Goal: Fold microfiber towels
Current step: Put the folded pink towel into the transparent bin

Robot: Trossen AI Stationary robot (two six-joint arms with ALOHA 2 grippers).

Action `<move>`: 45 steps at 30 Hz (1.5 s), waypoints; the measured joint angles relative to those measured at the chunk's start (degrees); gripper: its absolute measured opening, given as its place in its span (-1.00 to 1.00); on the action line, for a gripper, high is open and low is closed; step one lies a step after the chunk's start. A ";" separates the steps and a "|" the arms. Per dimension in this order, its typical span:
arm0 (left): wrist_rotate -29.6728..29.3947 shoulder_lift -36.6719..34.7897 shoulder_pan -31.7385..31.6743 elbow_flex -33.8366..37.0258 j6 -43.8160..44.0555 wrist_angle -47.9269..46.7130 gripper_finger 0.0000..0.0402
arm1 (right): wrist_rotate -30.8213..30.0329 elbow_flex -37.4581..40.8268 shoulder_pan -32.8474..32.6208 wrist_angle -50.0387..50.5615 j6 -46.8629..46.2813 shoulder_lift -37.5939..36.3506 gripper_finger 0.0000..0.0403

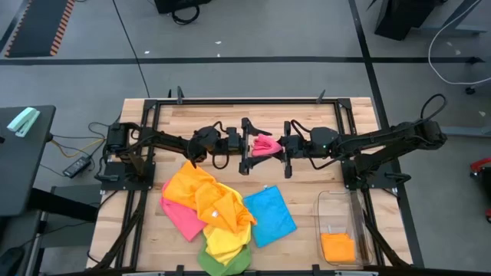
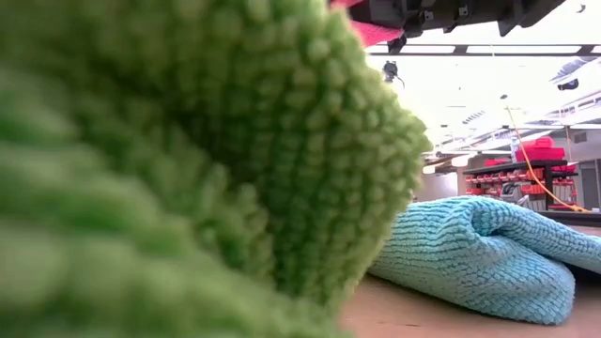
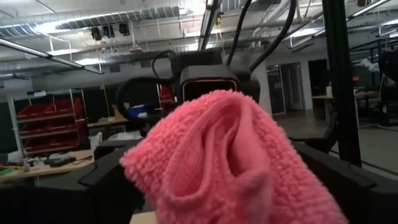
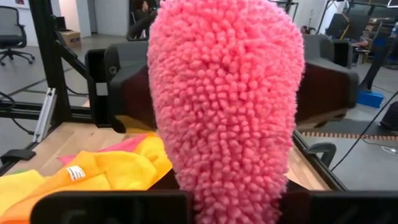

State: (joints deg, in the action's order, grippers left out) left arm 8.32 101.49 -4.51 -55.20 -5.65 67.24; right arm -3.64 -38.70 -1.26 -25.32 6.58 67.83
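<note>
Both arms reach inward: right gripper [image 1: 285, 147] clenched on pink towel [image 1: 266, 144], left gripper [image 1: 245, 146] spread wide beside it.

A pink microfiber towel [image 1: 266, 144] is held bunched in the air above the surface, between the two hands, its fluffy pile hanging in loose folds. Below it, a heap of crumpled towels is spread on the surface: an orange towel [image 1: 201, 192] on top, a second pink towel [image 1: 181, 217] under its edge, a yellow towel [image 1: 225, 240] and a green towel [image 1: 222, 264] at the near edge. A blue towel [image 1: 268, 215] is laid flat just beside the heap. Another orange towel [image 1: 338, 247] is seen folded, apart from the rest.
</note>
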 joint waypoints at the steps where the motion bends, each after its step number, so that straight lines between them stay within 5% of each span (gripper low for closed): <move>1: 0.00 0.00 0.00 0.00 0.02 -0.13 0.71 | 0.02 0.00 0.00 -0.02 0.10 0.00 -0.75; 12: 0.04 0.00 -0.11 0.00 0.46 -0.02 0.10 | 0.16 0.00 0.00 -0.04 0.03 0.00 -0.73; 21: -0.20 0.02 -0.15 -0.76 5.27 -2.36 -0.82 | 0.24 -0.09 0.00 3.80 -1.10 -0.04 -0.50; 24: -0.77 0.09 -0.15 -0.74 7.01 -2.66 -0.85 | -0.05 -1.69 -0.01 11.65 -3.28 -0.07 -0.33; 34: -1.90 -0.02 -0.02 -0.81 15.86 -3.49 -0.85 | -2.73 -19.26 -0.99 60.75 -15.94 0.04 0.01; 45: -4.53 3.33 4.71 -0.81 18.64 -2.75 -0.83 | -1.07 -32.50 -4.55 83.80 -29.93 0.00 0.01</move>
State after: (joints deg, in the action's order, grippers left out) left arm 3.78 104.82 0.20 -56.01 12.99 64.49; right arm -4.71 -71.20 -5.80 58.48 -23.35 67.83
